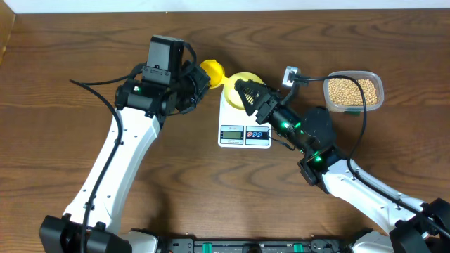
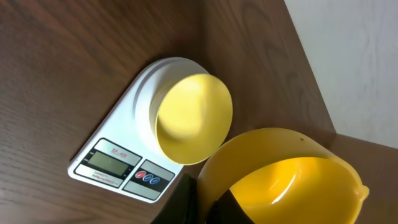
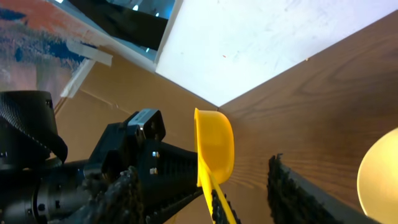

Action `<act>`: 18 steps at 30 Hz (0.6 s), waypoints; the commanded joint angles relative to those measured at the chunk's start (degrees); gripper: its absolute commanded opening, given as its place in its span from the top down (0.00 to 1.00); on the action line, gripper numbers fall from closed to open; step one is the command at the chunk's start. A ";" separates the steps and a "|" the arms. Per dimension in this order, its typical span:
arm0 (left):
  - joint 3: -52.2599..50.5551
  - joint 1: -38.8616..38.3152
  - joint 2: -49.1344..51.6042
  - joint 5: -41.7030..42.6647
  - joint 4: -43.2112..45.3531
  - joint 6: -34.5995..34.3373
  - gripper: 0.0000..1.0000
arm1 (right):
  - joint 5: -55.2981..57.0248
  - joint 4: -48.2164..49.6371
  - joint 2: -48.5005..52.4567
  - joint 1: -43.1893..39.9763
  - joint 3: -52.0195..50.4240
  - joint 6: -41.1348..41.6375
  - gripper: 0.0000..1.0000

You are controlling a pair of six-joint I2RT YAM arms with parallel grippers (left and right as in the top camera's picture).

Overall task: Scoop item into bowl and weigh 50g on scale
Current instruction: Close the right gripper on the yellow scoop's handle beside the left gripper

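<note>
Overhead: bright, even light, sharp edge to edge. Arms cast only soft shadows on the dark brown wooden table (image 1: 56, 140). Left wrist: the small pale yellow-green round bowl (image 2: 194, 118) has a bright patch inside and a shaded upper wall. The bright yellow plastic scoop (image 2: 286, 180) sits close to the lens, soft, with glare on its inner curve. Right wrist: tilted frame, plain white wall (image 3: 267, 43) near blown out, close dark parts blurred.
</note>
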 commanded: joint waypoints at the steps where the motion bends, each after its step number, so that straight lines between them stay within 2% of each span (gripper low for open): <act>1: -0.22 -0.07 -0.42 -0.39 0.02 -0.07 0.92 | 1.25 0.20 0.17 0.28 1.18 -1.44 0.49; 2: -0.22 -0.07 -0.42 -0.37 0.02 -0.04 0.92 | 1.25 0.20 0.17 0.28 1.18 -1.44 0.54; 4: -0.22 -0.07 -0.42 -0.37 0.02 -0.04 0.92 | 1.27 0.17 0.17 0.28 1.18 -1.46 0.58; 16: -0.22 -1.03 -0.42 -0.37 0.07 -0.07 0.92 | 1.66 0.17 0.17 0.28 1.20 -1.44 0.68; 18: -0.22 -1.05 -0.42 -0.39 0.07 -0.07 0.92 | 1.66 0.15 0.17 0.28 1.18 -1.44 0.77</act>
